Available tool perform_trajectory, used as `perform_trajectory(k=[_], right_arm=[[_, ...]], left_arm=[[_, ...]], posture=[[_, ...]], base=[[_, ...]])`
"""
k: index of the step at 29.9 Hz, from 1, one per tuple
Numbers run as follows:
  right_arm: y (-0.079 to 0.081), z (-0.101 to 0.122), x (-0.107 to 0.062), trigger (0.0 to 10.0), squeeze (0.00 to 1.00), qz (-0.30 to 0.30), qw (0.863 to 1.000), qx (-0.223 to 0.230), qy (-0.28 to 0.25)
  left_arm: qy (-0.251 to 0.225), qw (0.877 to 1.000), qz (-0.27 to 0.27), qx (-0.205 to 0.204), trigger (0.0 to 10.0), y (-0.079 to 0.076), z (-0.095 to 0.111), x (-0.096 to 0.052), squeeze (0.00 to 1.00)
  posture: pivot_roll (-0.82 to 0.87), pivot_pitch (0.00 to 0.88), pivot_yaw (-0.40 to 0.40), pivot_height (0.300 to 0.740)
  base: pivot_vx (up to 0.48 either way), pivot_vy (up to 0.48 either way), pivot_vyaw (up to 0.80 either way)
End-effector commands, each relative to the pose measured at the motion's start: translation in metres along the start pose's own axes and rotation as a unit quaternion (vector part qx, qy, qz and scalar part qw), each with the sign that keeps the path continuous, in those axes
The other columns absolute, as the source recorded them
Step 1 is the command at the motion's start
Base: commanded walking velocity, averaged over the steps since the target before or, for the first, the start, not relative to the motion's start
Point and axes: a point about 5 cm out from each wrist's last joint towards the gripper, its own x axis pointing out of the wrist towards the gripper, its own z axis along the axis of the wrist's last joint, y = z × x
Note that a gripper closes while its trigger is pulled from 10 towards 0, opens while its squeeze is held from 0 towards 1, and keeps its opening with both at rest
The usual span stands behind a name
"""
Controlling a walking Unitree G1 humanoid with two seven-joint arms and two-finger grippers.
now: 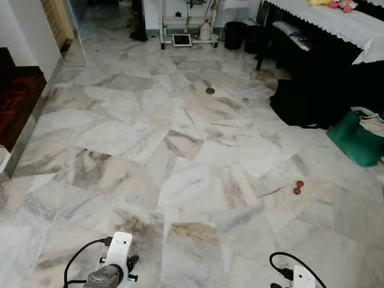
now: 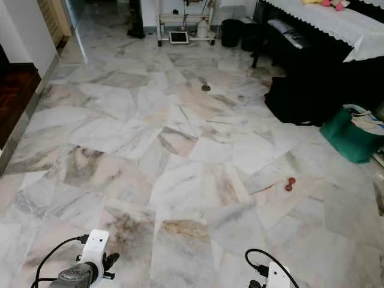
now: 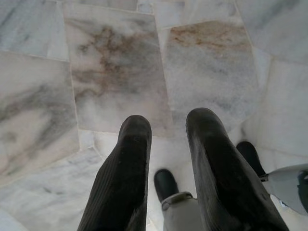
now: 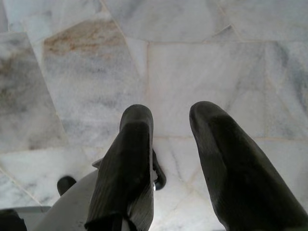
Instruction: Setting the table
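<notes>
Stage: judging by the open floor ahead and nothing in hand, the robot is between stops, on its way to fetch or reach something; no setting has begun here.
Left gripper (image 3: 166, 144): hangs low over the marble floor (image 1: 180, 150), its two black fingers parted with a clear gap and nothing between them; this looks like a carry-free resting pose for walking.
Right gripper (image 4: 171, 139): likewise pointed down at the floor, fingers apart and empty.
Arms: the white wrist housings and black cables show at the bottom edge of the head views, low at either side, probably kept clear of the legs.
Table (image 1: 336, 21): far right, well apart from the robot, draped in a white lace-edged cloth; likely the one to be set, though I cannot be sure.
On the table: something pink and yellow at its far end, cut off by the frame; too small to name.
Dishes or cutlery: none can be made out.
Green bag (image 1: 357, 138): on the floor near the table, partly cut off at the edge.
Small red things (image 1: 297, 186): on the floor right of centre; too small to identify.
Under the table: dark shapes, contents unclear.
</notes>
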Motion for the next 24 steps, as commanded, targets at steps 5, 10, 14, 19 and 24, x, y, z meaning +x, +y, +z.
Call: perform_trajectory(k=[5, 10, 14, 19, 24], right_arm=[[0.004, -0.001, 0.001, 10.0, 0.0, -0.004, 1.0, 0.003, 0.008], [0.01, -0.002, 0.002, 10.0, 0.0, 0.001, 1.0, -0.001, 0.01], [0.015, -0.004, 0.003, 10.0, 0.0, 0.008, 1.0, -0.008, 0.012], [0.017, -0.007, 0.002, 10.0, 0.0, 0.009, 1.0, -0.012, 0.015], [0.016, -0.011, 0.001, 10.0, 0.0, 0.008, 1.0, -0.013, 0.019]], left_arm=[[0.03, 0.999, -0.008, 0.008, 10.0, -0.006, -0.016, -0.002, 0.0], [0.035, 0.999, -0.013, 0.011, 10.0, -0.009, -0.022, -0.003, 0.0], [0.043, 0.999, -0.012, 0.015, 10.0, -0.01, -0.027, -0.004, 0.0], [0.043, 0.999, -0.013, 0.015, 10.0, -0.01, -0.028, -0.005, 0.0], [0.044, 0.999, -0.015, 0.021, 10.0, -0.011, -0.028, -0.005, 0.0]], posture=[[0.04, 0.0, -0.024, 0.74], [0.05, 0.0, -0.026, 0.74], [0.05, 0.0, -0.029, 0.74], [0.05, 0.0, -0.028, 0.74], [0.05, 0.0, -0.029, 0.74]], base=[[0.0, 0.0, -0.69], [0.0, 0.0, -0.69], [0.0, 0.0, -0.69], [0.0, 0.0, -0.69], [0.0, 0.0, -0.69]])
